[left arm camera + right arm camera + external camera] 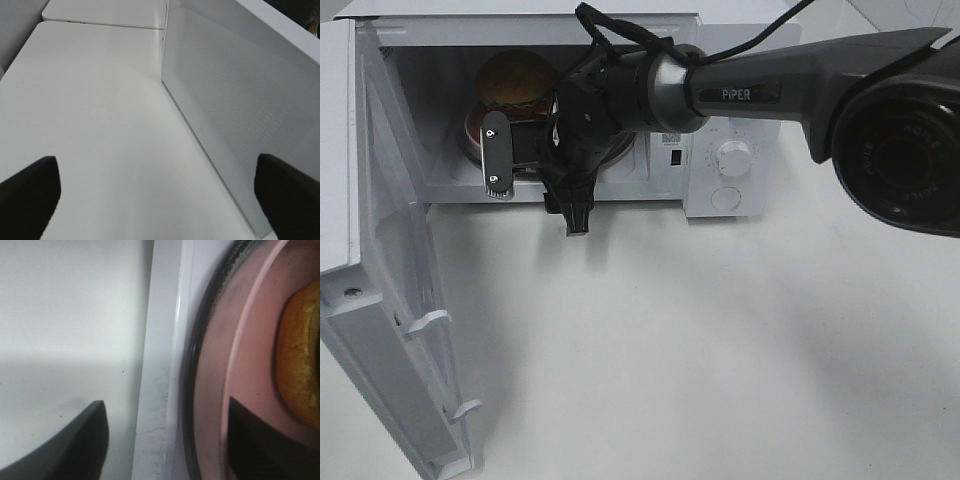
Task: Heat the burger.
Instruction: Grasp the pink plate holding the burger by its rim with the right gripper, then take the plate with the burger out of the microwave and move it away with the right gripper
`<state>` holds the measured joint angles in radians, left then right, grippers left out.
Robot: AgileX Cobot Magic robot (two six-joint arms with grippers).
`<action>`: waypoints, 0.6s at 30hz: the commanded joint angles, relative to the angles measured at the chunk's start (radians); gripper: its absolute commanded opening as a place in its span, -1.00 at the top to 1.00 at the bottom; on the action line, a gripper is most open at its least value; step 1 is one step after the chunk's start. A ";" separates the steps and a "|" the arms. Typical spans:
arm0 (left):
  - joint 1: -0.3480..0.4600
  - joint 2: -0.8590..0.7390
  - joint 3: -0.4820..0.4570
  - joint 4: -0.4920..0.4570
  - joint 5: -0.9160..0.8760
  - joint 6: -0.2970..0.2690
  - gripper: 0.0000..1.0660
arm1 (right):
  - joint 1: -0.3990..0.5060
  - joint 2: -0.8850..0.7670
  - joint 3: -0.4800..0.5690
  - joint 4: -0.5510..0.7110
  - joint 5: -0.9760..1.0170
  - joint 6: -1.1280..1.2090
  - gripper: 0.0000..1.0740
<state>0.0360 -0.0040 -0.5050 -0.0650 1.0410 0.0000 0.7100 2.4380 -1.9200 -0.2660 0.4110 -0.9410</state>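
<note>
The burger (515, 78) with its golden-brown bun sits on a pink dish (470, 135) inside the open microwave (730, 160). My right gripper (535, 185) is at the oven's mouth, in front of the dish. In the right wrist view its jaws stand open: one finger (75, 440) is over the table outside, the other finger (265, 440) is over the pink dish (250, 365), close to the burger (300, 360). Nothing is gripped. My left gripper (160, 200) is open and empty over the bare table, beside a white perforated panel (225, 100) of the microwave.
The microwave door (380, 340) hangs wide open at the left, reaching toward the table's front. The dish rests on a glass turntable with a dark rim (192, 365) behind the white front sill (160, 340). A control knob (733, 157) is on the right panel.
</note>
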 commanded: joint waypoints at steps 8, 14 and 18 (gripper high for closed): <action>0.003 -0.022 0.001 -0.004 -0.005 0.000 -0.83 | 0.001 -0.005 -0.010 0.017 0.014 0.007 1.00; 0.003 -0.022 0.001 -0.004 -0.005 0.000 -0.83 | 0.001 -0.024 -0.009 0.025 0.032 0.004 1.00; 0.003 -0.022 0.001 -0.004 -0.005 0.000 -0.83 | 0.001 -0.053 -0.009 0.024 0.059 0.003 1.00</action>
<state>0.0360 -0.0040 -0.5050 -0.0650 1.0410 0.0000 0.7100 2.4140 -1.9300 -0.2400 0.4650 -0.9400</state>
